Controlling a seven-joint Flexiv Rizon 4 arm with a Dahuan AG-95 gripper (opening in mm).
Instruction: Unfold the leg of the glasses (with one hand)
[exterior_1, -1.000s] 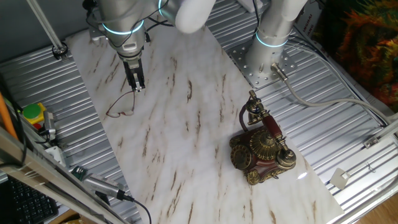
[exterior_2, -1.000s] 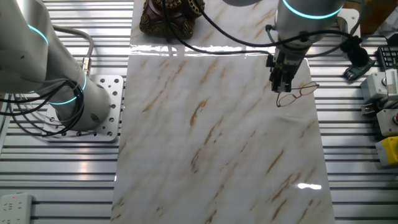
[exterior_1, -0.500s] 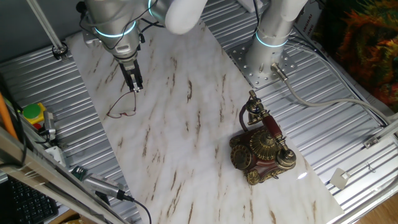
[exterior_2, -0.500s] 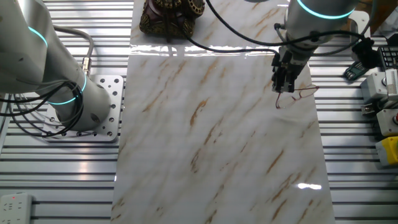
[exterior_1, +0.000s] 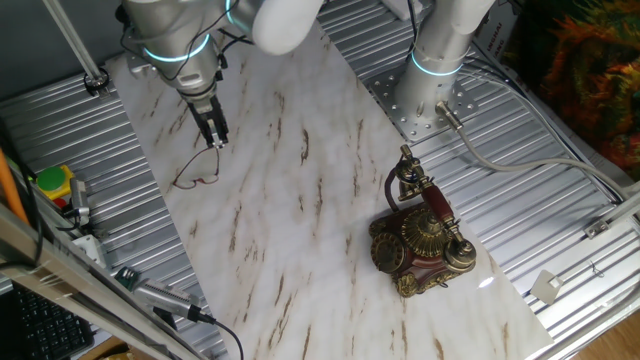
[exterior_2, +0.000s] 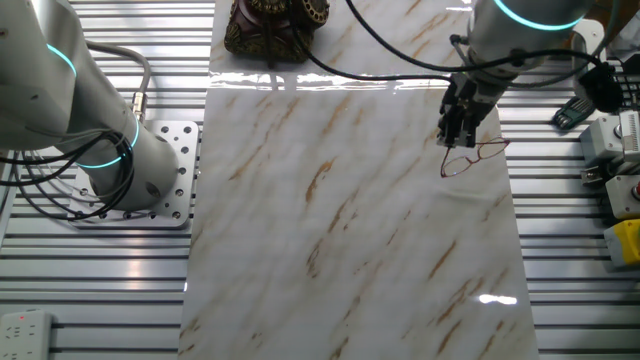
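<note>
The glasses (exterior_1: 194, 177) are thin, dark wire-frame spectacles hanging from my gripper above the marble sheet (exterior_1: 300, 200) near its left edge. One leg runs up from the frame to my fingertips. My gripper (exterior_1: 215, 141), narrow and black under a cyan-ringed wrist, points down with its fingers close together on the end of that leg. In the other fixed view the glasses (exterior_2: 474, 157) hang just right of and below the gripper (exterior_2: 452, 140), near the sheet's right edge. The lenses hang above the sheet.
An ornate antique telephone (exterior_1: 420, 240) stands on the sheet's far side from the glasses, also seen as the telephone (exterior_2: 275, 25) at the top edge. A second arm's base (exterior_2: 120, 160) sits on the ribbed metal table. Small devices (exterior_2: 620, 150) lie beside the sheet near the glasses.
The gripper's fingertips have stayed in place. The frame itself has turned slightly.
</note>
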